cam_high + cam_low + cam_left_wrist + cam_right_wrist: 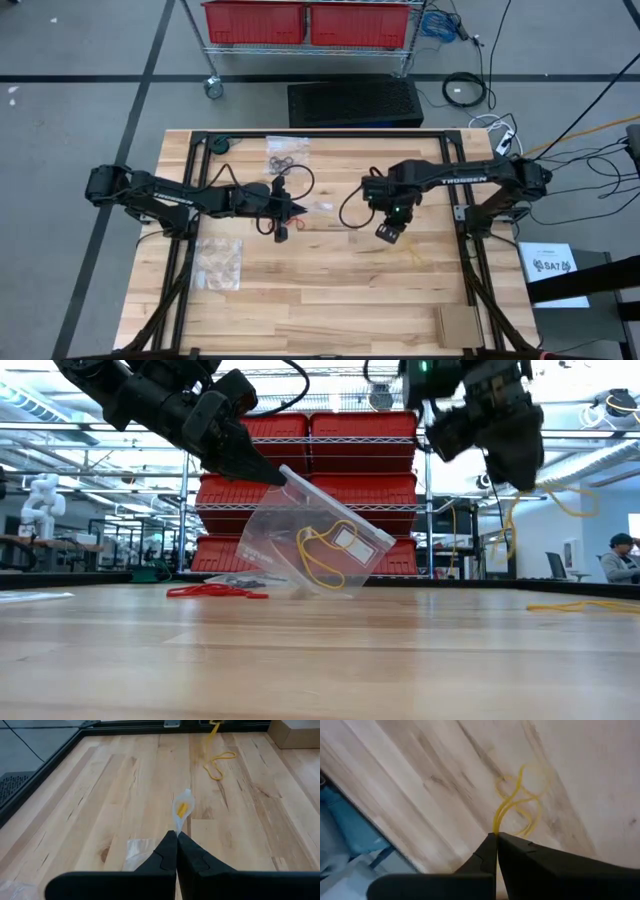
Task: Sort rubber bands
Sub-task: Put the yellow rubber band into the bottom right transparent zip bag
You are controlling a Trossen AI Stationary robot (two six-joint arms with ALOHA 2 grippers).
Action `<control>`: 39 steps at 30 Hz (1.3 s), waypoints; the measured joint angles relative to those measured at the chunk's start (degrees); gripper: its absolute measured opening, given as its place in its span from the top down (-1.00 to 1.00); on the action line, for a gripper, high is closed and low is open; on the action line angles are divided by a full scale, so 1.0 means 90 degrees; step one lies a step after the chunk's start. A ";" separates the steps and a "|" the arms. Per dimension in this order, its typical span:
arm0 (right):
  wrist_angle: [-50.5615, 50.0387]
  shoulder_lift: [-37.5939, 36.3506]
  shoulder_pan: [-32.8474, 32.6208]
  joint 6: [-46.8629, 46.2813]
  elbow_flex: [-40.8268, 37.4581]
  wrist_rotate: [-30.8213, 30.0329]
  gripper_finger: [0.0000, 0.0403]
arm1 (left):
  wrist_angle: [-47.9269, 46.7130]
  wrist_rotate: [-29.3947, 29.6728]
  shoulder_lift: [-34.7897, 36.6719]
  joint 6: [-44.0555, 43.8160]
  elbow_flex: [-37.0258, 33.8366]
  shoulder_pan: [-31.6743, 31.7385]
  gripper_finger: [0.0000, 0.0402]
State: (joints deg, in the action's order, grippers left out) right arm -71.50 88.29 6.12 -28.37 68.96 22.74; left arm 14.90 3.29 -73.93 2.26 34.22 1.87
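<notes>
Wooden table (pixel 330 290); left gripper (pixel 268 472) pinches clear bag (pixel 315 550); right gripper (pixel 496 836) pinches yellow bands (pixel 520 802)

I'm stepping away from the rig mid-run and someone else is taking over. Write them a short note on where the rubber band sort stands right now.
Left gripper: jaws shut on the edge of a clear bag, held tilted above the table with a yellow band inside.
Right gripper: jaws shut on yellow bands, raised above the table centre.
Elsewhere: red bands lie loose on the table; black bands lie near the far edge; another clear bag lies flat under the left arm; one more yellow band is loose on the wood.
Done: some yellow bagged.
Left: bag the held yellows, then the rest.
</notes>
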 joint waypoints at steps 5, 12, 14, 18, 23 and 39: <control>0.0495 0.0000 0.0406 0.0349 -0.0699 0.0040 1.00 | 0.0001 -0.0001 -0.0001 0.0004 0.0000 0.0000 0.99; 0.2238 0.0002 0.0911 0.0705 -0.1511 -0.0697 1.00 | 0.0017 0.0000 0.0000 0.0007 0.0000 0.0000 0.99; 0.2698 0.0002 0.1035 0.0745 -0.1661 -0.1147 1.00 | 0.0015 0.0000 0.0000 0.0007 0.0000 0.0000 0.99; 0.3525 0.0002 0.1236 0.0711 -0.1872 -0.1542 1.00 | 0.0016 0.0000 0.0000 0.0007 0.0000 0.0000 0.99; 0.4363 0.0002 0.1338 0.0340 -0.2131 -0.1646 1.00 | 0.0012 0.0000 0.0000 0.0011 0.0000 0.0000 0.99; 0.6127 0.0002 0.1523 0.0305 -0.2766 -0.2995 0.96 | 0.0007 0.0000 0.0000 0.0012 0.0000 0.0002 0.99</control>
State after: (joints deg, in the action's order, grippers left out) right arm -16.36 88.31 19.82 -25.63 44.07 -4.22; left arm 14.96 3.29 -73.93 2.37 34.22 1.89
